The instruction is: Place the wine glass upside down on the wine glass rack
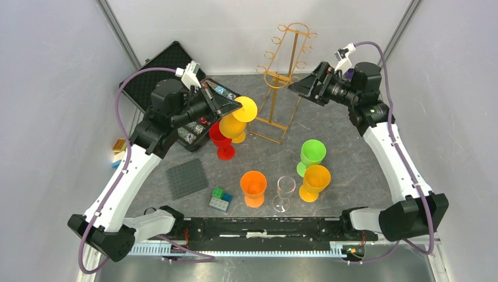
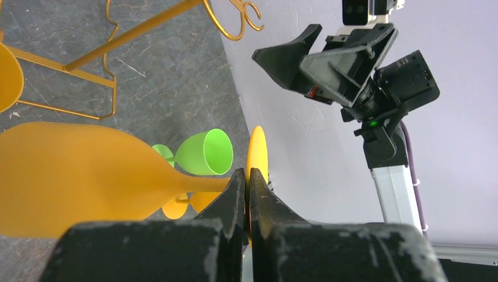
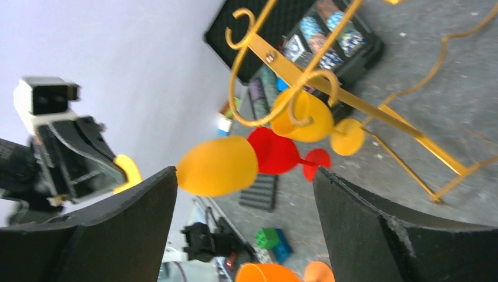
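Grey table (image 1: 352,153), white walls. Left gripper (image 2: 246,179) is clamped on the yellow glass (image 2: 76,176) stem. The glass is upside down in the air beside the rack (image 1: 282,76), not hung. Right gripper (image 3: 244,188) is wide open and empty near the rack. Risks: the foot misses a loop or knocks the light rack, or the glass twists in the thin-stem grip.

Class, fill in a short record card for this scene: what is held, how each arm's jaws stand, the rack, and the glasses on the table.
held item: yellow wine glass, gripped by its stem, off the table
left gripper: jaws shut on the stem
right gripper: jaws open, empty, near the rack
wine glass rack: upright, no glass on it
others on table include: red glass, green glass, orange glass, clear glass
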Controlling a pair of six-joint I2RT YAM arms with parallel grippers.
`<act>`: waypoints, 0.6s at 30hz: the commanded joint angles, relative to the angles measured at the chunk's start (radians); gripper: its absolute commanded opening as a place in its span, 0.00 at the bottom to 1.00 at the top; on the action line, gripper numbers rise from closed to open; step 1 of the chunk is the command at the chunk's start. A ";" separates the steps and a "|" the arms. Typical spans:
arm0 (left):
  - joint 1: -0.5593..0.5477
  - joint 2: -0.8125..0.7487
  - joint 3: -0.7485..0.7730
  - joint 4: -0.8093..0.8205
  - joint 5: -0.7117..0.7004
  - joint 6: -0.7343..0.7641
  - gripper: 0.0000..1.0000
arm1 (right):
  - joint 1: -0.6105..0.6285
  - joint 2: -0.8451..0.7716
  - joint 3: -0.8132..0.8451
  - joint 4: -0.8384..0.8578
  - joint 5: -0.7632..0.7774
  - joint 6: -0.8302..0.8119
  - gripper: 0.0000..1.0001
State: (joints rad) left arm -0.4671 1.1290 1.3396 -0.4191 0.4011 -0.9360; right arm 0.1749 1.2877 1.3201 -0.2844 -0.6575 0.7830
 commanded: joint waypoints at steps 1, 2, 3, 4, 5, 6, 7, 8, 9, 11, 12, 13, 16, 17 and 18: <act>0.007 -0.043 -0.015 0.025 -0.013 0.017 0.02 | -0.003 0.045 0.005 0.276 -0.091 0.240 0.88; 0.006 -0.045 -0.021 0.030 -0.013 0.014 0.02 | -0.004 0.061 0.011 0.277 -0.083 0.247 0.86; 0.007 -0.047 -0.025 0.033 -0.014 0.011 0.02 | -0.003 0.075 0.013 0.297 -0.076 0.258 0.85; 0.007 -0.049 -0.032 0.038 -0.015 0.009 0.02 | -0.003 0.089 0.004 0.322 -0.076 0.274 0.84; 0.007 -0.050 -0.035 0.040 -0.014 0.007 0.02 | -0.003 0.100 -0.008 0.352 -0.077 0.300 0.82; 0.008 -0.052 -0.038 0.040 -0.015 0.007 0.02 | -0.003 0.111 -0.022 0.392 -0.080 0.339 0.79; 0.008 -0.052 -0.038 0.041 -0.014 0.006 0.02 | -0.002 0.122 -0.039 0.434 -0.079 0.367 0.76; 0.008 -0.053 -0.040 0.040 -0.013 0.006 0.02 | -0.002 0.130 -0.052 0.473 -0.076 0.398 0.73; 0.008 -0.054 -0.041 0.040 -0.013 0.008 0.02 | -0.002 0.140 -0.059 0.504 -0.073 0.422 0.72; 0.010 -0.055 -0.041 0.037 -0.013 0.009 0.02 | -0.003 0.167 -0.051 0.518 -0.070 0.432 0.65; 0.010 -0.055 -0.043 0.037 -0.013 0.009 0.02 | -0.002 0.184 -0.038 0.511 -0.075 0.433 0.63; 0.010 -0.055 -0.044 0.037 -0.012 0.009 0.02 | -0.002 0.201 -0.028 0.509 -0.080 0.433 0.60; 0.012 -0.055 -0.046 0.035 -0.008 0.011 0.02 | 0.000 0.228 -0.015 0.503 -0.083 0.428 0.54; 0.012 -0.055 -0.046 0.033 -0.007 0.011 0.02 | 0.000 0.237 -0.012 0.494 -0.085 0.422 0.51; 0.013 -0.054 -0.045 0.033 -0.007 0.012 0.02 | 0.001 0.248 -0.010 0.494 -0.089 0.419 0.48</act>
State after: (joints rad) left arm -0.4622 1.0973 1.2915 -0.4183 0.3946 -0.9363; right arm 0.1745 1.5105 1.2686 0.1535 -0.7265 1.1862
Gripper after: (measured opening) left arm 0.043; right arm 0.529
